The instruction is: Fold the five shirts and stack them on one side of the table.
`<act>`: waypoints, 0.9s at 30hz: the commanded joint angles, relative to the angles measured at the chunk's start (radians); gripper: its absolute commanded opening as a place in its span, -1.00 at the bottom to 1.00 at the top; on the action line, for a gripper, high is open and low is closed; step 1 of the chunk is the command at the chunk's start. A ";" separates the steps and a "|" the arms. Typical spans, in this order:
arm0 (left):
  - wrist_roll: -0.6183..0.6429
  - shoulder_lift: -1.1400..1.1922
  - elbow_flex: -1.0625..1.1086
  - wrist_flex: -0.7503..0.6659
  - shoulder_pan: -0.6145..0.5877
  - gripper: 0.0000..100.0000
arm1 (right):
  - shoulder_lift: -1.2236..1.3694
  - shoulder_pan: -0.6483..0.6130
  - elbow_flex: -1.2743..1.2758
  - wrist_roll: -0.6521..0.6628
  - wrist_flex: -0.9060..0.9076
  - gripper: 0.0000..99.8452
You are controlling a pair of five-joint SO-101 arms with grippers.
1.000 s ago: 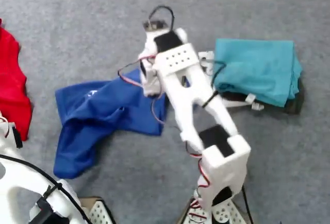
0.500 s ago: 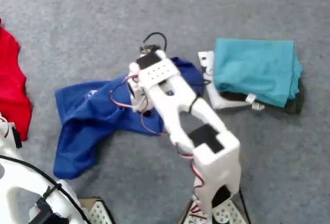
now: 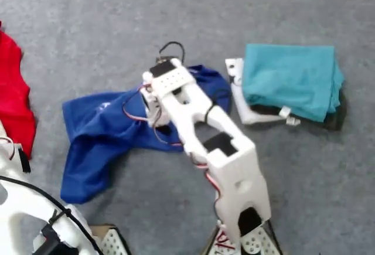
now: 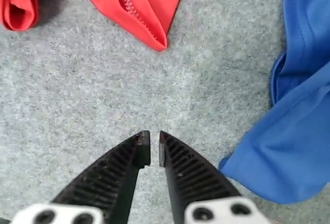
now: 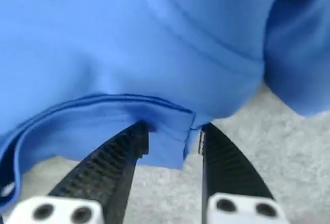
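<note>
A crumpled blue shirt (image 3: 105,126) lies mid-table. My right arm stretches over its right half, with the right gripper (image 3: 157,109) down on the cloth. In the right wrist view the right gripper (image 5: 172,141) is open, and the blue shirt's (image 5: 154,38) hem lies between its fingers. A red shirt (image 3: 14,102) sits at the table's left edge. My left gripper (image 4: 154,149) is shut and holds nothing, above bare grey cloth between the red shirt (image 4: 139,2) and the blue shirt (image 4: 299,105). A folded teal shirt (image 3: 290,79) tops a stack at the right.
Under the teal shirt a dark garment (image 3: 335,117) and a white piece (image 3: 246,111) stick out. The grey table cover (image 3: 88,38) lies bare at the back and front right. My left arm's base (image 3: 23,214) fills the front left corner.
My right arm has swung left from beside the teal stack onto the blue shirt, uncovering the shirt's right end. The left arm has barely moved.
</note>
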 commanded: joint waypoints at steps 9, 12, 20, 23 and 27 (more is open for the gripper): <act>0.006 -0.012 -0.008 -0.008 0.007 -0.88 | 0.105 -0.009 -0.223 -0.002 0.064 -0.65; 0.006 -0.012 -0.007 -0.012 0.008 -0.88 | 0.102 -0.006 -0.283 0.000 0.120 -0.65; 0.006 -0.012 -0.008 -0.012 0.008 -0.88 | 0.111 -0.011 -0.387 0.000 0.183 -0.65; 0.006 -0.012 -0.012 -0.012 0.008 -0.88 | 0.147 -0.005 -0.375 0.000 0.135 -0.65; 0.005 -0.012 -0.012 -0.012 0.008 -0.88 | 0.219 -0.003 -0.375 0.000 0.126 -0.65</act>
